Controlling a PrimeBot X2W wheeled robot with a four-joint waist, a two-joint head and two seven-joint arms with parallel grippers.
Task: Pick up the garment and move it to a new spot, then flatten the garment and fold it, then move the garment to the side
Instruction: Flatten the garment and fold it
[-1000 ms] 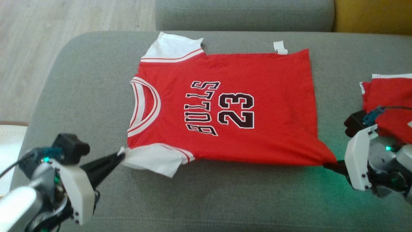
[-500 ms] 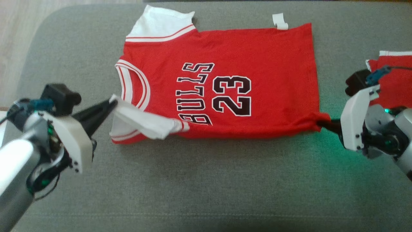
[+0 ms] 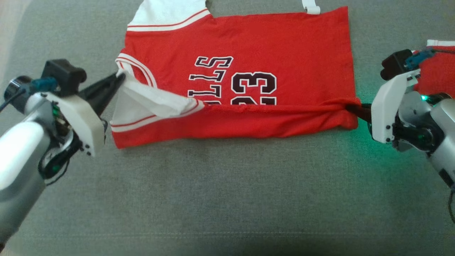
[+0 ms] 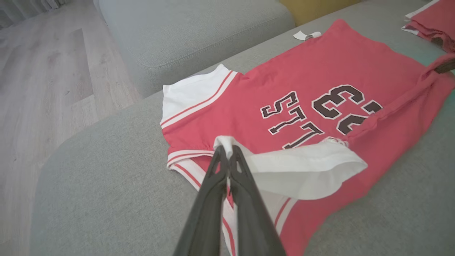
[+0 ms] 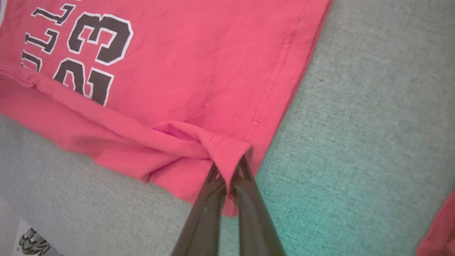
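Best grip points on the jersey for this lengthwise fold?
Near white sleeve tip and near hem corner of the jersey, each approached from its outer end, fingers low. It lies spread, collar toward the robot's left, so those two ends carry the near edge over evenly. The left gripper and right gripper pinch there.

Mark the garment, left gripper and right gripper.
garment (image 3: 291, 42), head view, flat red body panel.
left gripper (image 3: 121, 75), head view, fingertips pinching white sleeve.
right gripper (image 3: 350, 107), head view, fingertips pinching hem corner.
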